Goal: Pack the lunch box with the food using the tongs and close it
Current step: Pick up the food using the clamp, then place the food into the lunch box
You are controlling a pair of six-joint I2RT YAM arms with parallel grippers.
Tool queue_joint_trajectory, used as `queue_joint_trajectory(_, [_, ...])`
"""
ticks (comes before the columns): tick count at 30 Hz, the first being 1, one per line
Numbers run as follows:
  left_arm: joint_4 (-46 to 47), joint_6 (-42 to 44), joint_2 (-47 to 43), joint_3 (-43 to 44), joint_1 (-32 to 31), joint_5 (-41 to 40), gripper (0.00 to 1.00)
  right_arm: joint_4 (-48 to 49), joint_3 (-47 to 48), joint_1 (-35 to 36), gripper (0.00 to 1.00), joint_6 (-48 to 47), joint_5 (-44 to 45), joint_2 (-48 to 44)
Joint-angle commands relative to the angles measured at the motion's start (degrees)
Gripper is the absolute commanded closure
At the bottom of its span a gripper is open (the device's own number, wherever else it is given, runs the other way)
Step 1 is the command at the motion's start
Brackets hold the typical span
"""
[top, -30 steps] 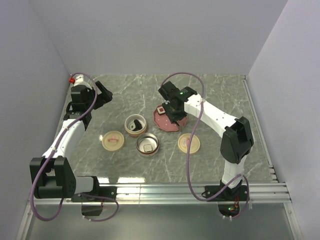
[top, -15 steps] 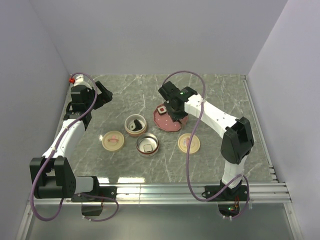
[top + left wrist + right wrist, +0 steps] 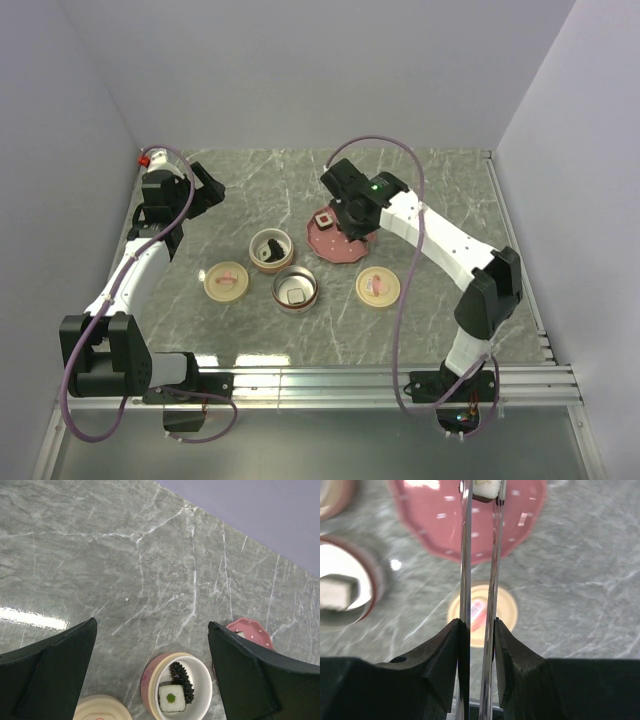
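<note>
A dark-sided piece of food (image 3: 486,487) with a white flank is held up off the red plate (image 3: 435,525), and the tips of the tongs (image 3: 465,555) flank it. The right fingers (image 3: 445,650) are narrowed onto the tongs' two arms. Seen from above, a bowl (image 3: 252,250) just left of the plate holds a white square with a green centre and a dark spiky bit. A second bowl (image 3: 277,290), nearer the bases than the plate, holds one pale piece. Two cream lids (image 3: 226,281) (image 3: 379,287) lie on either side of that bowl. Well left of the plate, the left fingers (image 3: 55,665) hang spread wide, holding nothing. The surface (image 3: 440,190) is grey marbled stone, closed in by pale lilac walls (image 3: 300,70).
</note>
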Motion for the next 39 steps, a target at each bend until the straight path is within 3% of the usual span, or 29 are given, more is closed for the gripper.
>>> queue_joint_trajectory(1, [2.1, -1.4, -1.2, 1.2, -0.3, 1.2, 0.00, 0.3, 1.1, 3.8, 0.80, -1.3, -3.9, -7.4])
queue_joint_trajectory(5, [2.1, -1.6, -1.1, 0.9, -0.3, 1.4, 0.01, -0.1, 0.4, 7.9, 0.80, -1.5, -9.7, -10.0])
queue_joint_trajectory(16, [2.1, -2.3, -1.7, 0.1, -0.3, 2.3, 0.00, -6.5, 0.3, 17.5, 0.80, -1.1, -13.1, -11.6])
queue_joint_trajectory(30, [3.3, -2.5, -2.7, -0.9, -0.3, 2.0, 0.01, -6.8, -1.7, 19.7, 0.79, -1.4, -13.8, -11.0])
queue_joint_trajectory(39, [3.2, -2.2, -3.0, -1.2, -0.3, 1.6, 0.01, -4.1, -1.0, 19.7, 0.70, -0.8, -13.3, -7.7])
